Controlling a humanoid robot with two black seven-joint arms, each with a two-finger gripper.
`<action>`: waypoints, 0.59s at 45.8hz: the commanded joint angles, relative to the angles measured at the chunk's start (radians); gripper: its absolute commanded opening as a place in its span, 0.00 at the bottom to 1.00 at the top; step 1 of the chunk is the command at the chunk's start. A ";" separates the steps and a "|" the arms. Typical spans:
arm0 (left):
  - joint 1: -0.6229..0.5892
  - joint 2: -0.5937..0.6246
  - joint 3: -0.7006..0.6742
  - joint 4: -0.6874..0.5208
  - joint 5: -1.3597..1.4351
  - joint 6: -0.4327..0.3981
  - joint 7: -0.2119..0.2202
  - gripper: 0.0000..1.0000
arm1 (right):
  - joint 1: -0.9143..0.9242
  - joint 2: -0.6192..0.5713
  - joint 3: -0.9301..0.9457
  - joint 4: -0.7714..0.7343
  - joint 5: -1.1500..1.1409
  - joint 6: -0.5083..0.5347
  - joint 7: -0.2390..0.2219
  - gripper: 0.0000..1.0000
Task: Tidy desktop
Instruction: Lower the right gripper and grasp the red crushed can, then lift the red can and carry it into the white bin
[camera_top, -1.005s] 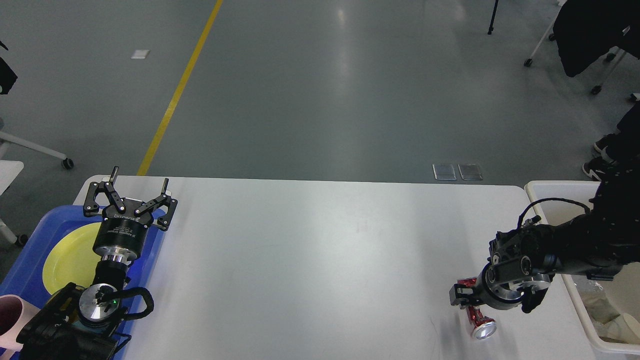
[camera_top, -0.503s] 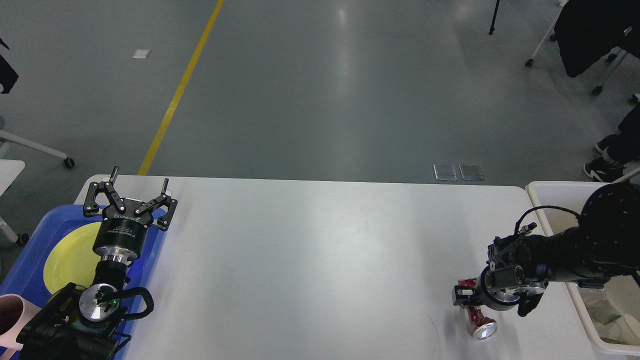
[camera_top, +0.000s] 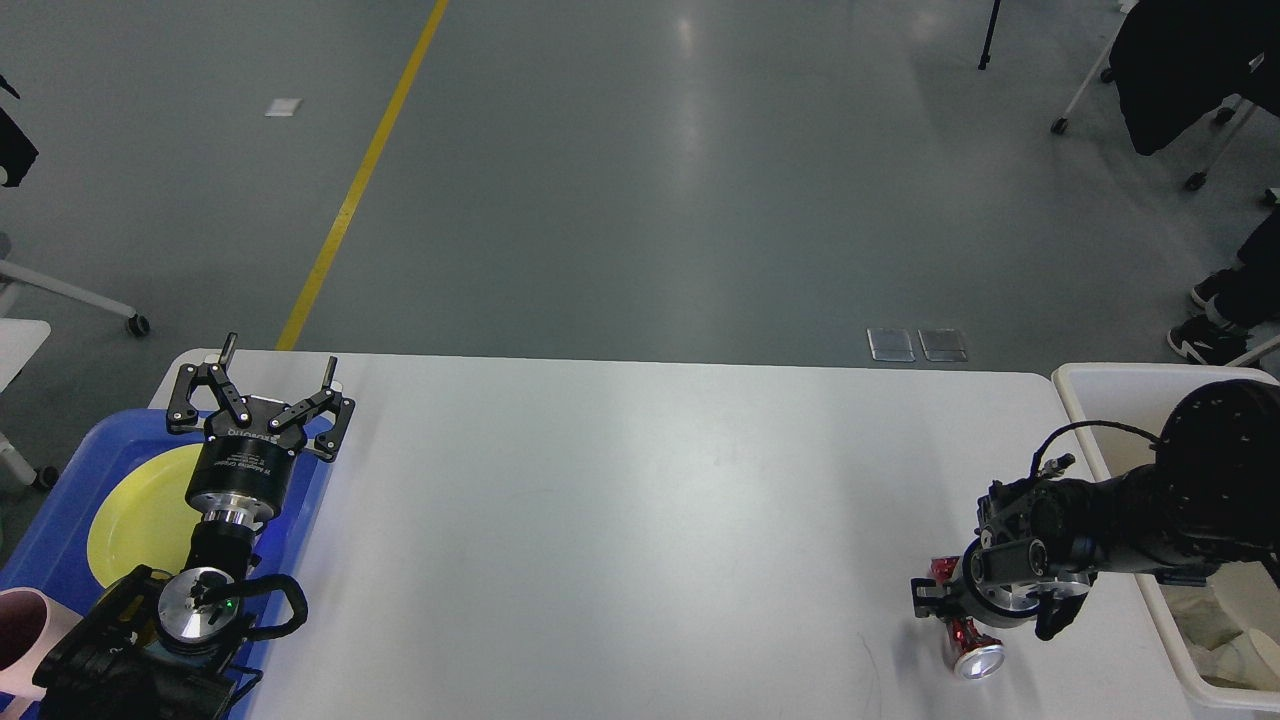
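The white desktop (camera_top: 640, 520) fills the lower half of the head view. Near its front right lies a crushed red can (camera_top: 975, 655) with its silver end towards me. My right gripper (camera_top: 945, 600) is down over the can's far part, seen from behind; its dark fingers straddle the red body and their spacing cannot be read. At the far left my left gripper (camera_top: 280, 358) hovers over the table's left edge, fingers spread wide and holding nothing.
A blue tray (camera_top: 60, 520) at the left edge holds a yellow plate (camera_top: 140, 510), with a pink cup (camera_top: 20, 630) at its near corner. A cream bin (camera_top: 1110, 385) with crumpled paper (camera_top: 1230, 640) stands at the right edge, beside my right arm.
My right gripper has dropped lower over the can and shifted slightly towards me; the can nudged a little to the right. The left arm has not moved.
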 joint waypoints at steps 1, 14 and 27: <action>0.000 0.000 0.000 0.000 0.000 0.000 0.000 0.96 | 0.019 -0.002 0.004 0.011 0.003 0.006 0.000 0.00; 0.000 0.000 0.000 0.000 0.000 0.000 0.000 0.96 | 0.114 -0.067 0.004 0.078 0.137 0.015 0.003 0.00; 0.000 0.000 0.000 -0.002 0.000 -0.001 0.000 0.96 | 0.425 -0.149 -0.008 0.368 0.183 0.067 0.002 0.00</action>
